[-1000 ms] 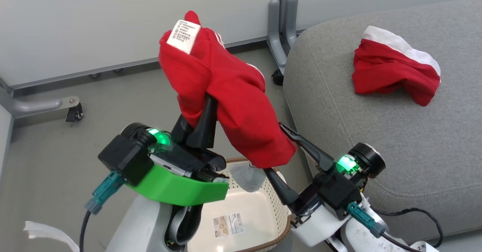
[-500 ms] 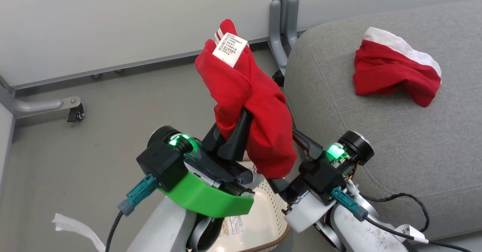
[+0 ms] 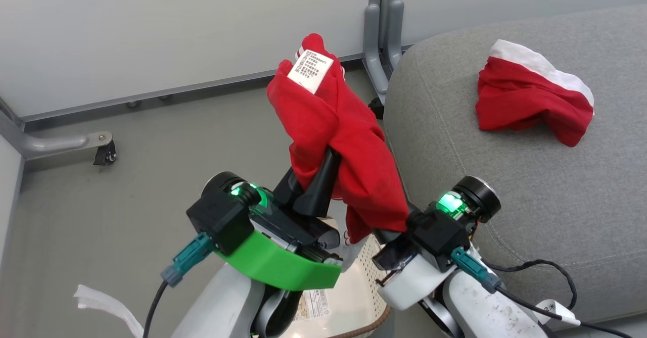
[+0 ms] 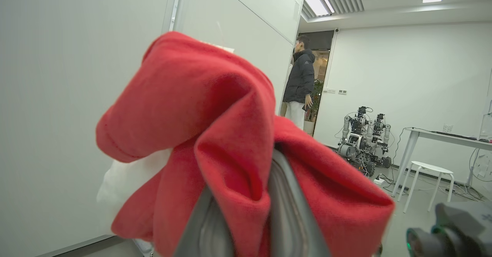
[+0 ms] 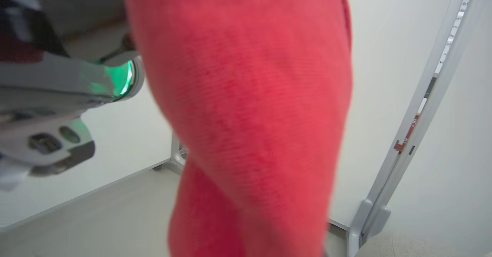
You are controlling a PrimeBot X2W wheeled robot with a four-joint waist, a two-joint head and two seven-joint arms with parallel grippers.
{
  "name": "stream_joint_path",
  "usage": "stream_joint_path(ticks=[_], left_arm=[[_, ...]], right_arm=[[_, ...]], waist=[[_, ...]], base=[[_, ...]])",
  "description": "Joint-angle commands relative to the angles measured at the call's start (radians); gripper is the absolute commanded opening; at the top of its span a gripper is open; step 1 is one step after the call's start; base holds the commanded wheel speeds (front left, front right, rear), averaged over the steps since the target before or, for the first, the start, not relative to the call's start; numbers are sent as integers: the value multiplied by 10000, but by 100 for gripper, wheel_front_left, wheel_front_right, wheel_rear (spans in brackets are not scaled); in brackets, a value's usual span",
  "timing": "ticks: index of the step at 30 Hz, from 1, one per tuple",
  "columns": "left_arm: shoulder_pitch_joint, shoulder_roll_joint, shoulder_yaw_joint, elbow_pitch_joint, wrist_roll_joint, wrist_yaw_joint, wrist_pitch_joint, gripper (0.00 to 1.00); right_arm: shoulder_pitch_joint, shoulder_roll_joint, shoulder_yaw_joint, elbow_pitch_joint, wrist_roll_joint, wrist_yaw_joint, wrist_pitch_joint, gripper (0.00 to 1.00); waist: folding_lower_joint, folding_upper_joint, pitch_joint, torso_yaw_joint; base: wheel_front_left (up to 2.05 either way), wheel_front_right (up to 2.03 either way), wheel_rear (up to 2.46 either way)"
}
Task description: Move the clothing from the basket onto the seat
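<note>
Head view puts the left pincer (image 3: 326, 169) pressed together on a fold of the held garment (image 3: 349, 141), which hangs in the air above the basket (image 3: 373, 259), just beside the near edge of the seat (image 3: 505, 201). The second garment (image 3: 530, 100) lies on the seat, well apart. The right pincer (image 3: 394, 232) sits under the hanging hem, covered by cloth, so we cannot tell whether it is spread or pinching. We judge two risks. The bunched cloth, held at one place or two, may slip to the floor (image 3: 126, 201) on a sideways swing. If the right pincer bites the hem, a release by the left alone would drag it short. Left wrist view adds the fingers (image 4: 288, 211) nipping red fabric up close, and a person (image 4: 301, 80) at a far doorway. Right wrist view offers blurred red cloth before the lens.
</note>
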Motion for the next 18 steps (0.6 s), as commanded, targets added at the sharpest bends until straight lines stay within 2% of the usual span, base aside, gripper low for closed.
stream_joint_path(ticks=[1, 12, 13, 14, 15, 18], left_arm=[[59, 39, -17, 47, 4, -47, -1, 0], [79, 41, -55, 298, -139, -42, 3, 0], [72, 41, -12, 341, -115, -39, 3, 21], [71, 41, 60, 397, -69, -39, 5, 68], [78, 39, 107, 434, -68, -39, 5, 100], [76, 41, 175, 670, -35, -39, 5, 100]], right_arm=[[130, 52, -38, -91, 114, -11, -33, 0], [169, 84, -344, -392, 308, -11, -33, 0], [151, 90, -362, -412, 312, -11, -33, 0], [144, 97, -401, -442, 317, -11, -33, 0], [156, 111, -449, -468, 343, -11, -33, 0], [209, 134, -608, -550, 393, -11, -33, 0]], waist=[[0, 0, -1, -11], [0, 0, -29, -93], [0, 0, -20, -96], [0, 0, -9, -94], [0, 0, 2, -93], [0, 0, 35, -67]], base=[[0, 0, 0], [0, 0, 0], [0, 0, 0], [0, 0, 0], [0, 0, 0], [0, 0, 0]])
